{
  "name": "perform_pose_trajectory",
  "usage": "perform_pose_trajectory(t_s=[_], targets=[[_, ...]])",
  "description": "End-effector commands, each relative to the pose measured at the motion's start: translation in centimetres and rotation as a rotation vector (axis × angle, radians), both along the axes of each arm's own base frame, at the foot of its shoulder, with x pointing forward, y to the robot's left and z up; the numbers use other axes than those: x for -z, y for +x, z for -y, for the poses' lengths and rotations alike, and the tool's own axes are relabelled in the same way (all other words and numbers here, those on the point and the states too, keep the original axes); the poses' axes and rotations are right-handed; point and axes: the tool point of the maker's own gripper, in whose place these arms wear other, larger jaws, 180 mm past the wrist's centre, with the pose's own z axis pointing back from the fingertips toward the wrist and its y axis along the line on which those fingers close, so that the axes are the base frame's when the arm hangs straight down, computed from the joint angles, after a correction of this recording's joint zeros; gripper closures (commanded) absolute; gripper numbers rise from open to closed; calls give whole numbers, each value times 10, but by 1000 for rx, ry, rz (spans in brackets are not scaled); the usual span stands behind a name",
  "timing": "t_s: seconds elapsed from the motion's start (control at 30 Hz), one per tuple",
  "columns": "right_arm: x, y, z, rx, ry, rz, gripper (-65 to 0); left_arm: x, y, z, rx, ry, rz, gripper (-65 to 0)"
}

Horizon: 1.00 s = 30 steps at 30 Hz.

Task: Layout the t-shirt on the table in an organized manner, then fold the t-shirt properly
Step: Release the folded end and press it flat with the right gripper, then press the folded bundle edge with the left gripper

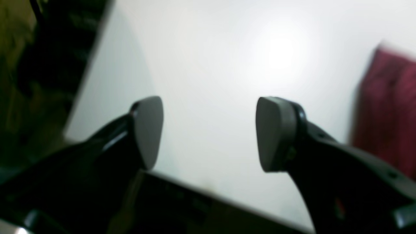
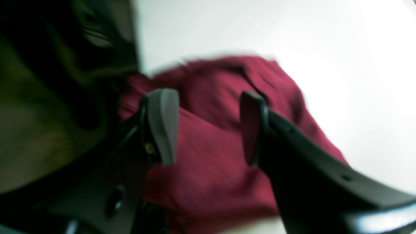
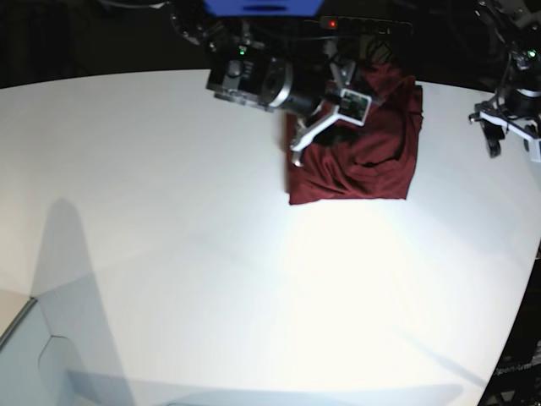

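We find the shirt (image 3: pixel 363 156) lying as a compact, roughly square bundle at the far edge of the white counter (image 3: pixel 211 254). The right end effector (image 2: pixel 208 126) hangs over it with jaws parted, no cloth between them. The left end effector (image 1: pixel 209 133) stands wide apart over bare counter, well clear of the shirt.

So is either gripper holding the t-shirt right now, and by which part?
Neither. The right gripper is open above the t-shirt with nothing between its pads; the left gripper is open over the bare table.
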Motion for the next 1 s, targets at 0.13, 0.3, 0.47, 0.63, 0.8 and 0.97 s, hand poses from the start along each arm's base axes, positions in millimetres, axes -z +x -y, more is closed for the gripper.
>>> perform_pose_trajectory(t_s=[0.13,0.3,0.47,0.63,0.8,0.97], targets=[[-11,34,41,174,41,17,-306,-21,45,57,135,-45,116,-433],[3,57,93,338,-2,-3,-306,-14,70,127,336,-92,106,-433],[12,64,123,425,-29,-21,-306,11,79,159,443,-20,9,-433],[18,66,140,473,-45,-33,-306,42,79,163,458,9,-88,-433],[22,64,149,498,-56,-47,-306,61,77,157,458,2,-142,-433],[23,64,152,505,-59,-48,-306,70,76,150,462,8,-173,-433]])
